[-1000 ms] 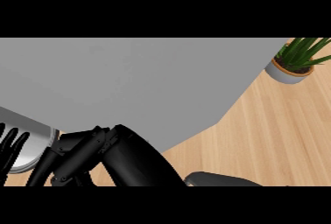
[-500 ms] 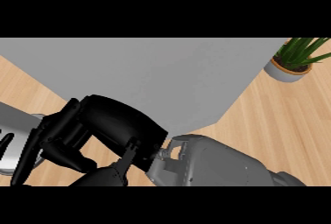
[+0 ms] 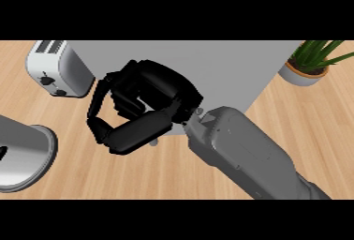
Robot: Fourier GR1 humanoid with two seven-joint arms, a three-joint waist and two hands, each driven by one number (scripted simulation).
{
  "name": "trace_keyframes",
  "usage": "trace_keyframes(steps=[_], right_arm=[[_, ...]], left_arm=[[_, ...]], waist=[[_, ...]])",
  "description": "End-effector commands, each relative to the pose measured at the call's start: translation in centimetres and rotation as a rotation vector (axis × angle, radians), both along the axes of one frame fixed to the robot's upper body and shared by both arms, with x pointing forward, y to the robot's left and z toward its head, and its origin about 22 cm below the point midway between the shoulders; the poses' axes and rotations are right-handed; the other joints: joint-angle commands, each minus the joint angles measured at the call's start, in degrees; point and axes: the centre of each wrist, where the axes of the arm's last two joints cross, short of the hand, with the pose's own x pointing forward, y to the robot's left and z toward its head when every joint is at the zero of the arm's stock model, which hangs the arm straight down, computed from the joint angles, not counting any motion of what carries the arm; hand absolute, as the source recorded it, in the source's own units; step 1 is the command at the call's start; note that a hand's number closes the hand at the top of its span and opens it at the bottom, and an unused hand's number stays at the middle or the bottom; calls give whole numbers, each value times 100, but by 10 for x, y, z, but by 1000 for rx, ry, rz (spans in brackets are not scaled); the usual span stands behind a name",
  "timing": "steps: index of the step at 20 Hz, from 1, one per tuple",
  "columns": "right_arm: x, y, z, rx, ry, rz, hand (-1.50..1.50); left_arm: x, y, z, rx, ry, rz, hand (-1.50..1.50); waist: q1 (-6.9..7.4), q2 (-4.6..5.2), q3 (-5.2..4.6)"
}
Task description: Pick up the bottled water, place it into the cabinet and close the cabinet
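One hand (image 3: pixel 149 101), the right, hangs over the grey cabinet (image 3: pixel 228 61) edge with fingers curled; what it holds cannot be told, and no bottle shows. Wooden desk (image 3: pixel 304 117) lies open rightward; a toaster (image 3: pixel 59 68) and plant (image 3: pixel 307 65) flank the cabinet.

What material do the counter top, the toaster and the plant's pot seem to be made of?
Counter top: looks like light wood, matte, with visible plank lines and grain. Toaster: probably brushed metal, pale grey with a soft sheen, two dark slots on top. Pot: perhaps ceramic or stone, smooth pale grey with a tan rim; the look leaves this open.
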Motion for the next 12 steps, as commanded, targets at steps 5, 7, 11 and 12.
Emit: trace_keyframes(steps=[5,7,11,12], right_arm=[[47,-32,-1,-20,-78,-272,150],[63,-51,1,-27,-96,-316,150],[66,-53,-2,-33,-121,-386,150],[66,-48,-17,-62,-117,-400,150]], left_arm=[[-3,-5,-5,3,19,-1,-150],[-1,-6,-1,3,11,-1,-150],[-1,-10,0,-2,-4,-13,-150],[1,-8,12,16,13,-8,-150]], waist=[[-39,9,1],[-2,24,3],[-6,23,1],[45,35,7]])
